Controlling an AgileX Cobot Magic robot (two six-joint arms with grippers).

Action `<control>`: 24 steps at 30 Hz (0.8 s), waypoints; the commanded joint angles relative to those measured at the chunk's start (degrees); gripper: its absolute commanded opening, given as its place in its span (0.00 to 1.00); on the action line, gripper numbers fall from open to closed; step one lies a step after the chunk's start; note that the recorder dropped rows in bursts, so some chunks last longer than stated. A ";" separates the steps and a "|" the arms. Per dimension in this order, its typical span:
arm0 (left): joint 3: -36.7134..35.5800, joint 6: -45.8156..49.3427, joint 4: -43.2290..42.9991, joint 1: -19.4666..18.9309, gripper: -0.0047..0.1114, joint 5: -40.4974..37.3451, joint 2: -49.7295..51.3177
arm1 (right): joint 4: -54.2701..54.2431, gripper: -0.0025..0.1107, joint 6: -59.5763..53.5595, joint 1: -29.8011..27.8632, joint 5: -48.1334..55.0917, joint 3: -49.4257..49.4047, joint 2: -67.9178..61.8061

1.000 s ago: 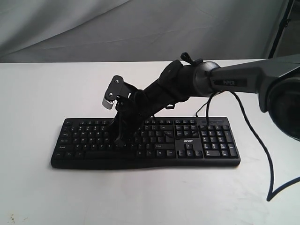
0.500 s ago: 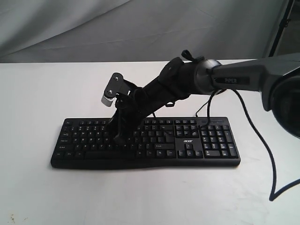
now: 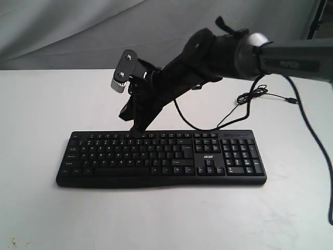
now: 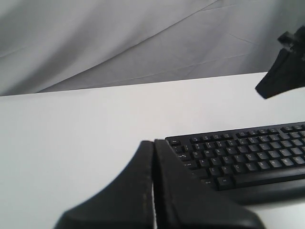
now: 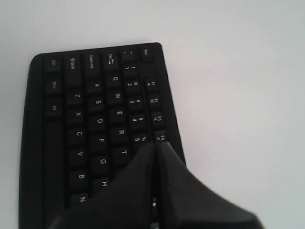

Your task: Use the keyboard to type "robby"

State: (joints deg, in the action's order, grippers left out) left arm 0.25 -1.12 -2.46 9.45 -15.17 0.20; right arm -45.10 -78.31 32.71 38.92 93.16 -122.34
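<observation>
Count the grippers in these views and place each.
2. The right gripper, shut, is over the function row of the keyboard. The left gripper, shut, is off its Esc corner, visible only in its wrist view.

White table [image 3: 41,208], tiny dark specks [image 3: 11,243] near its front left corner. Grey wrinkled cloth [image 3: 78,31] behind the far edge, dark pole [image 3: 314,18] at right.
</observation>
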 commanded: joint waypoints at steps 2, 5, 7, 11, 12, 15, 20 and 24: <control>-0.25 -0.16 -0.27 0.36 0.04 0.31 -0.20 | 2.77 0.02 2.59 0.04 -5.49 -6.76 12.47; -0.25 -0.16 -0.27 0.36 0.04 0.31 -0.20 | 2.77 0.02 2.71 0.81 -12.38 -13.72 20.94; -0.25 -0.16 -0.27 0.36 0.04 0.31 -0.20 | 2.08 0.02 2.96 2.08 -18.14 -18.36 27.41; -0.25 -0.16 -0.27 0.36 0.04 0.31 -0.20 | -2.76 0.02 2.96 5.80 -30.22 -27.29 39.36; -0.25 -0.16 -0.27 0.36 0.04 0.31 -0.20 | -4.44 0.02 2.96 6.87 -32.78 -29.28 42.39; -0.25 -0.16 -0.27 0.36 0.04 0.31 -0.20 | -6.99 0.02 2.96 10.09 -38.92 -34.47 50.34; -0.25 -0.16 -0.27 0.36 0.04 0.31 -0.20 | -7.75 0.02 2.96 16.04 -47.81 -42.85 62.99; -0.25 -0.16 -0.27 0.36 0.04 0.31 -0.20 | -9.41 0.02 3.48 20.18 -51.87 -49.19 72.89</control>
State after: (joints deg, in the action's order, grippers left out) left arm 0.25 -1.12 -2.46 9.45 -15.17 0.20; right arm -52.65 -75.39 50.59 -9.42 47.49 -55.01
